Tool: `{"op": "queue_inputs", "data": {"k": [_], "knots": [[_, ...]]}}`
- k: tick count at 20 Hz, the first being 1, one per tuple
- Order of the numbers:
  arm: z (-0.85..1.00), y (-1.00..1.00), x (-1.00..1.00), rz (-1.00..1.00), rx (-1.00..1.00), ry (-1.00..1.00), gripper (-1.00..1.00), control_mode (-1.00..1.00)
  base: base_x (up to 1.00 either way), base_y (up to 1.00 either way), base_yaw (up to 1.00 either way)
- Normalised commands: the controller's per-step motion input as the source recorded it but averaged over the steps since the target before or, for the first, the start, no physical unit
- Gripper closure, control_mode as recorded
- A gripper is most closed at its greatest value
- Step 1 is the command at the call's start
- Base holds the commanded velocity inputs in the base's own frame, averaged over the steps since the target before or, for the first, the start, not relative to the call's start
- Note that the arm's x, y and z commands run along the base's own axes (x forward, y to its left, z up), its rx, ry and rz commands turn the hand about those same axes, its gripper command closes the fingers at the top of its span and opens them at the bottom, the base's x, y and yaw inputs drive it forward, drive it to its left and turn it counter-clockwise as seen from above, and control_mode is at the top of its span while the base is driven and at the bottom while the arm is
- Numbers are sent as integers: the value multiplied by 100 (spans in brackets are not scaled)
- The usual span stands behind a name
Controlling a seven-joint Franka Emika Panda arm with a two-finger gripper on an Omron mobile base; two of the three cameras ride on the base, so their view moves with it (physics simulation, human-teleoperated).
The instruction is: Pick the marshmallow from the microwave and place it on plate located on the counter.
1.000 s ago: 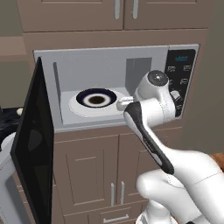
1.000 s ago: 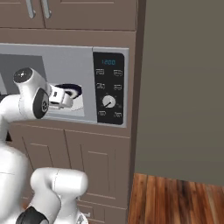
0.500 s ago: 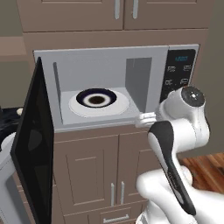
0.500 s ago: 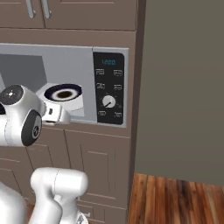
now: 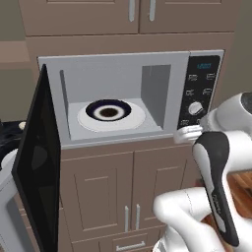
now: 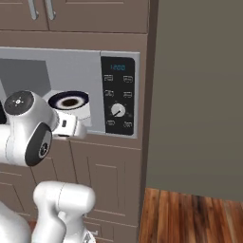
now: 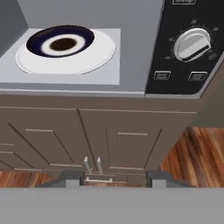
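The microwave (image 5: 118, 78) stands with its black glass door (image 5: 34, 162) swung wide to the left. On its white turntable (image 7: 98, 50) sits a dish with a navy rim and brown centre (image 7: 60, 41). I cannot make out the marshmallow in any view. My gripper (image 7: 117, 178) hangs outside the cavity, in front of the lower edge of the button panel (image 5: 199, 91), with its fingers wide apart and nothing between them. From the base views the gripper (image 5: 181, 135) (image 6: 78, 129) is level with the microwave's bottom sill. The plate is in view.
A white knob (image 7: 191, 43) sits on the panel just above right of my hand. Taupe cabinet doors (image 5: 128, 182) with silver handles lie below the microwave. A strip of black counter (image 5: 7, 133) shows left of the open door. Wooden floor (image 6: 190, 213) lies to the right.
My arm has pulled back out of the microwave cavity and swung right, ending in front of the button panel. The dish and turntable have stayed put.
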Motion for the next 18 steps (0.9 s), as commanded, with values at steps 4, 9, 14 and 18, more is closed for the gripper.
{"op": "queue_inputs", "data": {"k": [4, 9, 14, 18], "knots": [[0, 0, 0, 0, 0, 0, 100, 100, -63, -24, 0], [0, 0, 0, 0, 0, 0, 100, 100, -100, -66, 0], [0, 0, 0, 0, 0, 0, 100, 100, -95, -44, 51], [0, 0, 0, 0, 0, 0, 100, 100, -49, 0, 98]]}}
